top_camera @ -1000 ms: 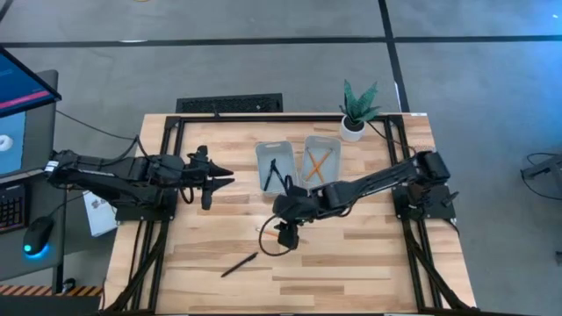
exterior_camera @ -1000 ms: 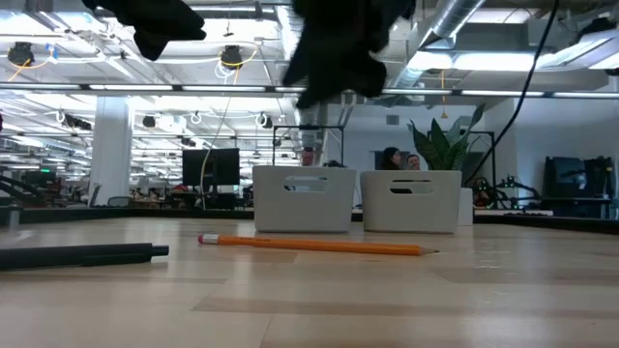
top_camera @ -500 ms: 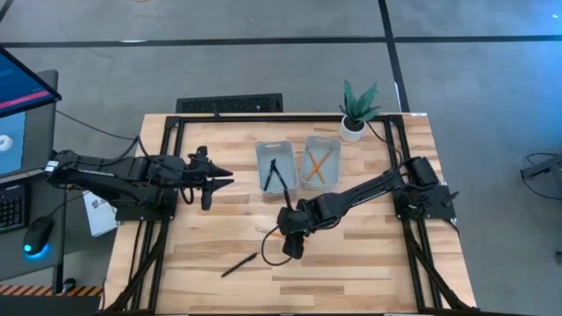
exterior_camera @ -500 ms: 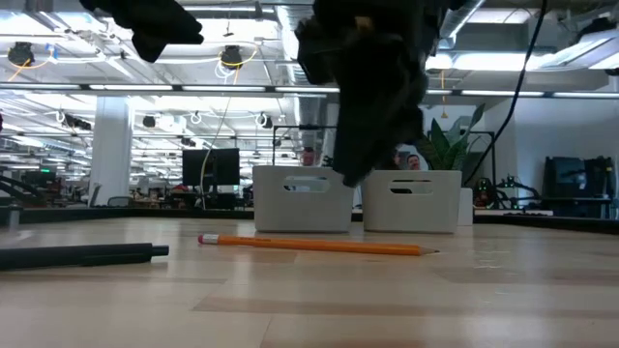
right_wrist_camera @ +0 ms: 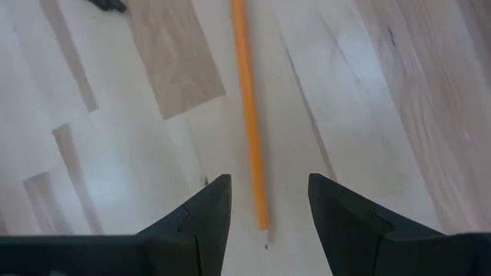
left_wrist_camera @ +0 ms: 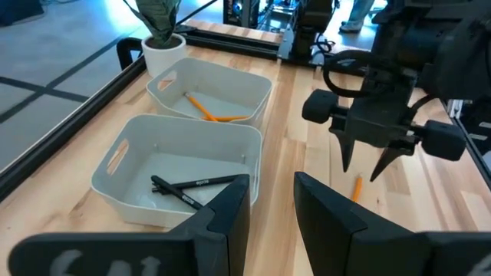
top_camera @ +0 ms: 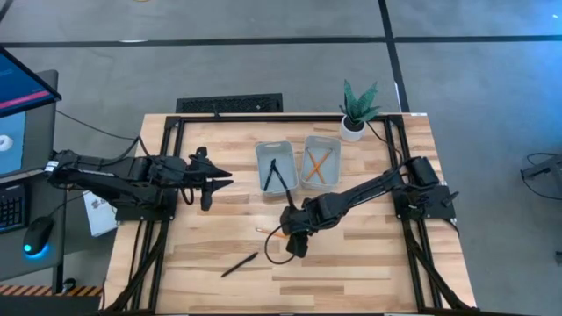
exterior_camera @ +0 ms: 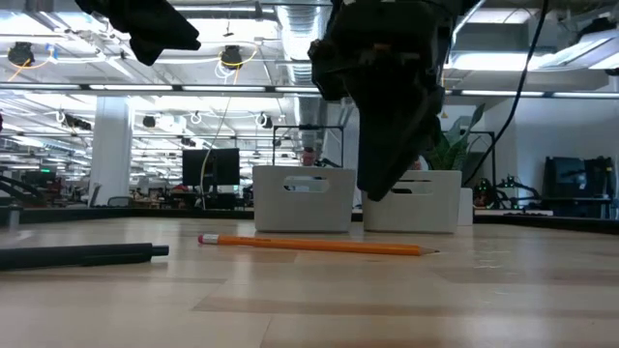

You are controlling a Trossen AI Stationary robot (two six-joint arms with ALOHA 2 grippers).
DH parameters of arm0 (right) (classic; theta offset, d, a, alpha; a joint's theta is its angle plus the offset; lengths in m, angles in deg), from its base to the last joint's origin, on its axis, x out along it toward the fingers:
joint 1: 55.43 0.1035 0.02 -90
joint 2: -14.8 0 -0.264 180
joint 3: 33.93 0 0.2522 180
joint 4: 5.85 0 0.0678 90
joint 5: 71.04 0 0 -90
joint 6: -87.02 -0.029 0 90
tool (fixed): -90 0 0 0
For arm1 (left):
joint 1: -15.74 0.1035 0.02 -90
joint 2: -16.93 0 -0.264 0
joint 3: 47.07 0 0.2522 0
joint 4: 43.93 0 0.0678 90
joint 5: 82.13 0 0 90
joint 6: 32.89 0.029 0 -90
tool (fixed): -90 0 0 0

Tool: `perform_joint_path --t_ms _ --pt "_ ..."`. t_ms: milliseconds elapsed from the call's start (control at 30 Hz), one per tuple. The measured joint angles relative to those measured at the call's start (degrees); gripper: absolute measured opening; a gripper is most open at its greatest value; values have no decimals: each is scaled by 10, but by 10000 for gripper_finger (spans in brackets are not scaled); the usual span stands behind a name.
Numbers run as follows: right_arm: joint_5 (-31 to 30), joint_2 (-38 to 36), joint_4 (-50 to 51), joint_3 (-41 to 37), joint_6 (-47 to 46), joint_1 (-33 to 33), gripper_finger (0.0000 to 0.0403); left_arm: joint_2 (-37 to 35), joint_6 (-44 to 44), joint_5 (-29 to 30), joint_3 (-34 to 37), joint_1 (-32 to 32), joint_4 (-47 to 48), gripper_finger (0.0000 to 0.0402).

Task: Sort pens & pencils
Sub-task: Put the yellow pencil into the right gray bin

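One orange pencil (exterior_camera: 319, 246) lies flat on the table near its middle. My right gripper (right_wrist_camera: 268, 180) hangs open above it, fingers pointing down on either side of the pencil's pointed end (right_wrist_camera: 263, 222) without touching it. A black pen (top_camera: 239, 263) lies flat nearer the front edge. The left white tray (left_wrist_camera: 184, 172) holds two pens (left_wrist_camera: 188, 188). The right white tray (left_wrist_camera: 211, 96) holds two pencils (left_wrist_camera: 215, 115). My left gripper (top_camera: 215, 182) waits open above the table's left side.
A small potted plant (top_camera: 356, 110) stands at the far edge behind the trays. A black frame (top_camera: 167, 132) runs round the table top. Bare wood lies between the loose pen and the pencil.
My right gripper has come down toward the loose pencil, drifting slightly toward the table's near edge, and has tipped so that its fingers point more steeply down. Its fingers stay apart. The pencil and the pen have not moved.
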Motion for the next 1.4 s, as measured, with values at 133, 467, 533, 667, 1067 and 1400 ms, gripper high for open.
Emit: perform_joint_path --t_ms 133,467,533,667,1067,1400 --pt "2 0 -1 -5 -23 2 195 0 0 0 0 0 8 93" --pt "-1 0 -5 -7 -15 21 195 0 -1 0 0 0 12 93" --pt "-10 0 -5 -7 -10 23 195 0 -1 0 0 0 12 93" --pt "-13 0 -6 -7 1 22 195 0 -1 0 0 0 12 93" --pt "-11 25 -82 -3 20 13 195 0 2 1 0 0 13 93" --pt "-11 53 -99 -5 67 -1 195 5 4 1 0 0 26 93"
